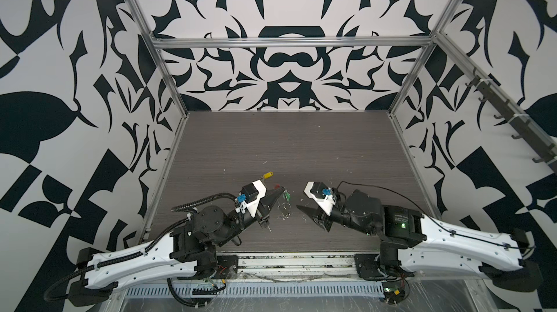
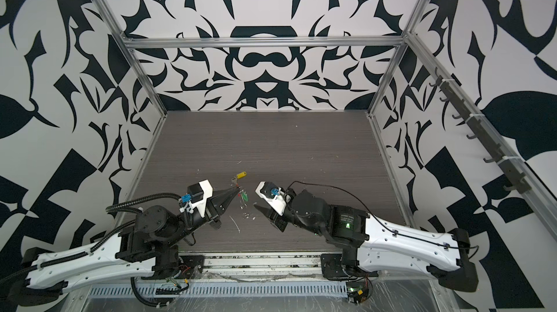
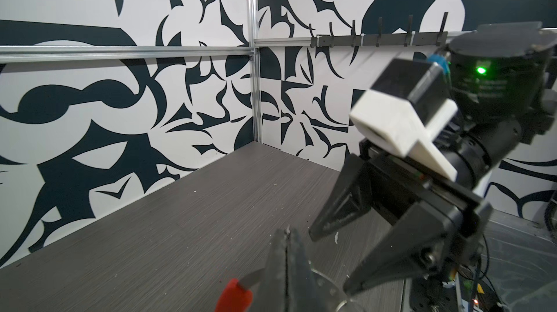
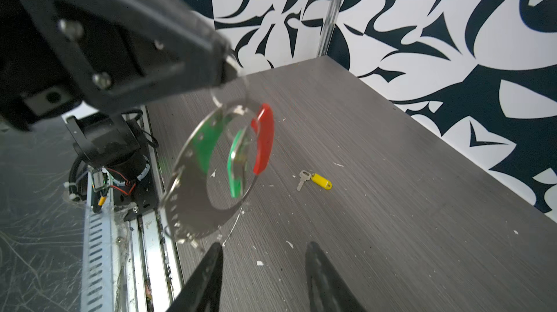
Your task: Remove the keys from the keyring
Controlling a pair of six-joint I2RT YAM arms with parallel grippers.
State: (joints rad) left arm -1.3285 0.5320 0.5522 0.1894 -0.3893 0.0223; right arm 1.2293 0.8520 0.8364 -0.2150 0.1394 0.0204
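Note:
My left gripper point(image 1: 283, 189) point(image 3: 287, 253) is shut on the top of the keyring point(image 4: 187, 202), a shiny metal loop hanging above the table with a curved red sleeve point(image 4: 265, 138) point(image 3: 235, 297). One of the keys, the green tag point(image 4: 236, 169) point(image 2: 244, 197), dangles on that loop. The other, the yellow tag point(image 4: 321, 181) point(image 1: 267, 175), lies apart on the table with a small silver key beside it. My right gripper point(image 4: 265, 248) point(image 1: 306, 214) point(image 3: 331, 262) is open just below and to the right of the loop, with nothing between its fingers.
White flecks of debris are scattered over the dark wood tabletop point(image 1: 301, 150). A rack of hooks point(image 1: 506, 108) runs along the right wall. Aluminium frame posts stand at the table's corners, and a metal rail point(image 1: 295, 262) lines the front edge.

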